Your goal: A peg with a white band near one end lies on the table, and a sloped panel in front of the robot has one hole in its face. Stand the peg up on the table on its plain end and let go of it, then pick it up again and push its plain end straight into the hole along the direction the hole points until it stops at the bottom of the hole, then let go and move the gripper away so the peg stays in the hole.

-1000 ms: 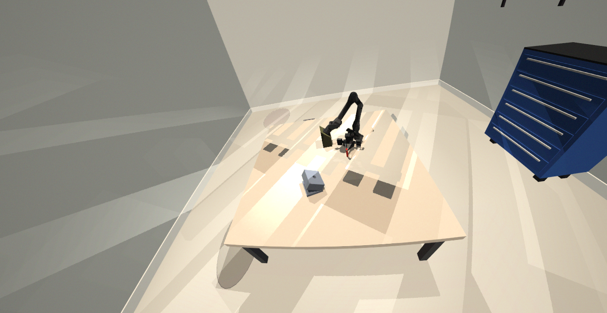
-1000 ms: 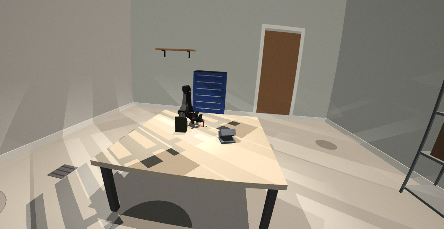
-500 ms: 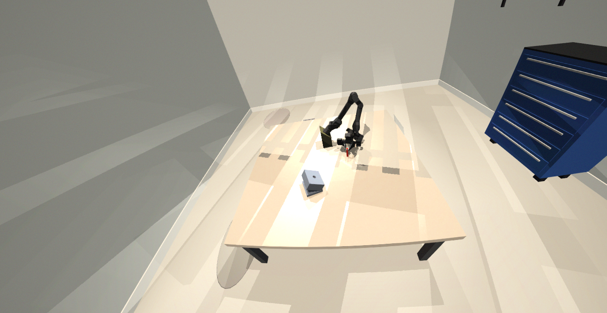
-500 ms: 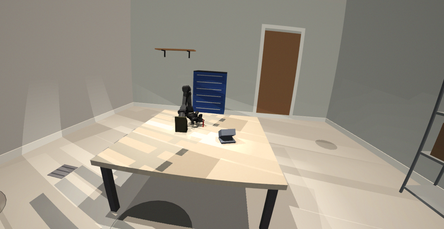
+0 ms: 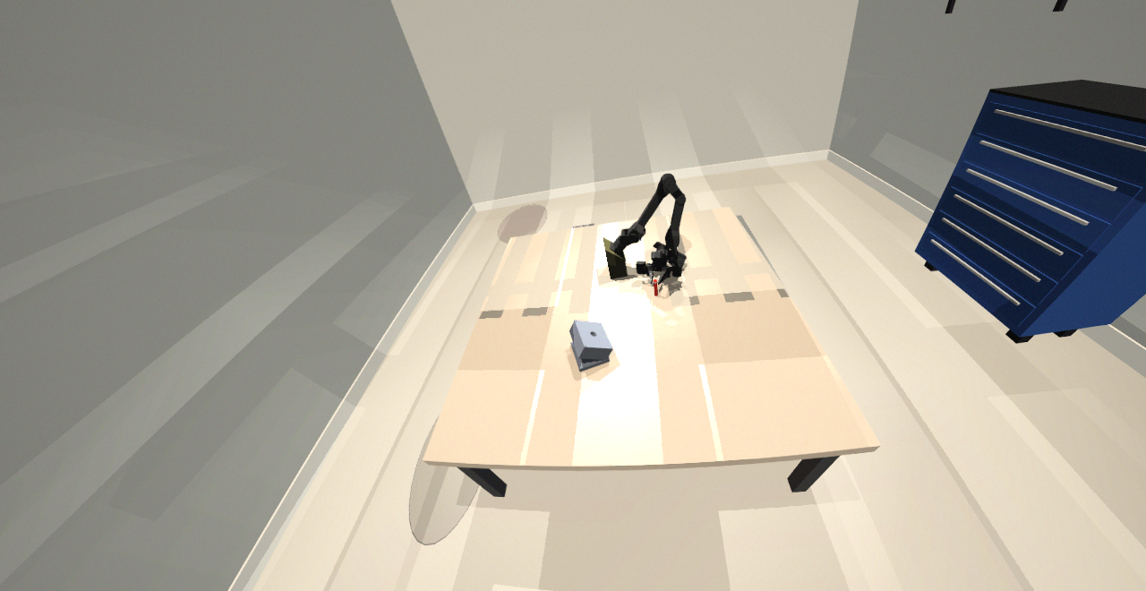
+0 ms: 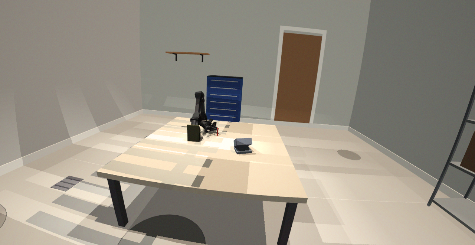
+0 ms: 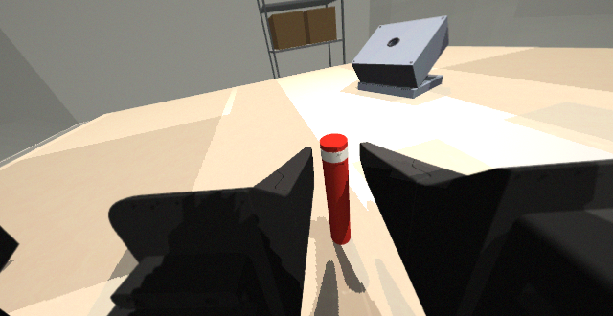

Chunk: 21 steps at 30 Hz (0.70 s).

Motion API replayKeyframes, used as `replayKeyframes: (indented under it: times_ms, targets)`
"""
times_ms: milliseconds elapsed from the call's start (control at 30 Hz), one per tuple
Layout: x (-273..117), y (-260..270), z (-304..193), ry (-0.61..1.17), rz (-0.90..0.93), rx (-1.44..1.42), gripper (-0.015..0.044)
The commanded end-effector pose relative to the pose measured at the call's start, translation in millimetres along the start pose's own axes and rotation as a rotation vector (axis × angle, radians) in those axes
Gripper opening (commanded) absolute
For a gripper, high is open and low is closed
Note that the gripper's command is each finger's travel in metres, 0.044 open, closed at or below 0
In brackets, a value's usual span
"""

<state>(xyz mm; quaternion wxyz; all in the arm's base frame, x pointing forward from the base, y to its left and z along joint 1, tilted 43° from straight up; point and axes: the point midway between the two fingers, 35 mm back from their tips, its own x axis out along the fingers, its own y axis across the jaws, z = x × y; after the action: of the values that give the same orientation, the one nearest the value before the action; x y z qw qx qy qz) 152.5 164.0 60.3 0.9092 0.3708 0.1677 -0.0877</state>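
The red peg (image 5: pixel 655 288) (image 6: pixel 217 131) (image 7: pixel 337 196) stands upright on the table (image 5: pixel 761 411) (image 6: pixel 265 177) (image 7: pixel 158 163), its white-banded end up and its plain end down. My gripper (image 7: pixel 335 152) is open around the upper part of the peg, with a gap on both sides between the peg and the fingertips. The fingers are too small to make out in the top and exterior views. The grey sloped panel (image 5: pixel 588 345) (image 6: pixel 243 141) (image 7: pixel 407 50) stands on its base beyond the peg; the hole (image 5: pixel 594 334) (image 7: pixel 393 42) in its face is empty. The hole is hidden in the exterior view.
A dark upright board (image 5: pixel 615 261) (image 6: pixel 193 133) stands on the table beside the arm (image 5: pixel 653 210) (image 6: pixel 199 105). A blue drawer cabinet (image 5: pixel 1033 210) (image 6: pixel 224 98) stands on the floor beyond the table. A shelf rack (image 7: pixel 302 4) with brown boxes is in the background.
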Motion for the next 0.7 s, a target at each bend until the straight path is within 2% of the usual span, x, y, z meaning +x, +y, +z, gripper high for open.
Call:
replayKeyframes:
  times_ms: [0, 67, 467, 667]
  targets:
    - [0.0, 0.0, 0.0, 0.000, 0.000, 0.000, 0.0130]
    - [0.0, 0.0, 0.0, 0.000, 0.000, 0.000, 0.0130]
    - [0.0, 0.0, 0.0, 0.000, 0.000, 0.000, 0.0440]
    - [0.0, 0.0, 0.0, 0.000, 0.000, 0.000, 0.0440]
